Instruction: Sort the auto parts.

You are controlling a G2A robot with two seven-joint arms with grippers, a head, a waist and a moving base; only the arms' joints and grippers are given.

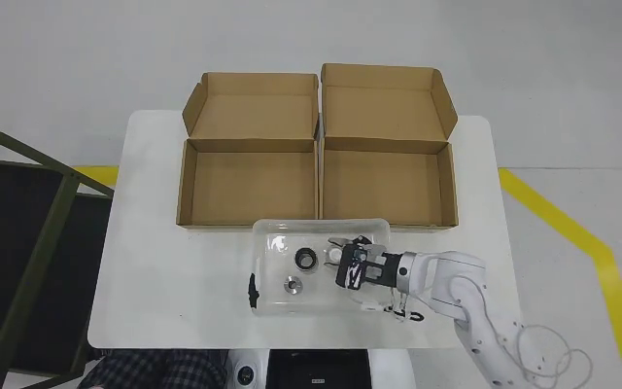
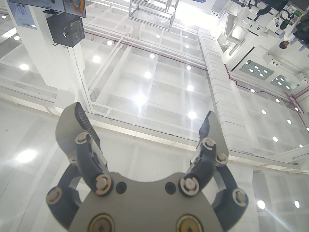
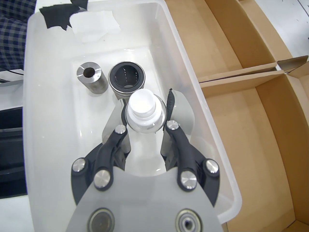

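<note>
In the bin (image 3: 183, 56): one part gripped, nothing sorted yet.
My right jaws are closed on the white part (image 3: 144, 108) inside the bin. The steel sleeve (image 3: 93, 78) and bearing (image 3: 126, 78) wait beside it. The boxes (image 1: 248, 185) hold no parts. My left jaws gape wide, holding nothing.

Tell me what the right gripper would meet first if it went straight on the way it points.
The right gripper, shut on a white part, points at the black-lined bearing in the bin; likely that first, though depth is unclear.
</note>
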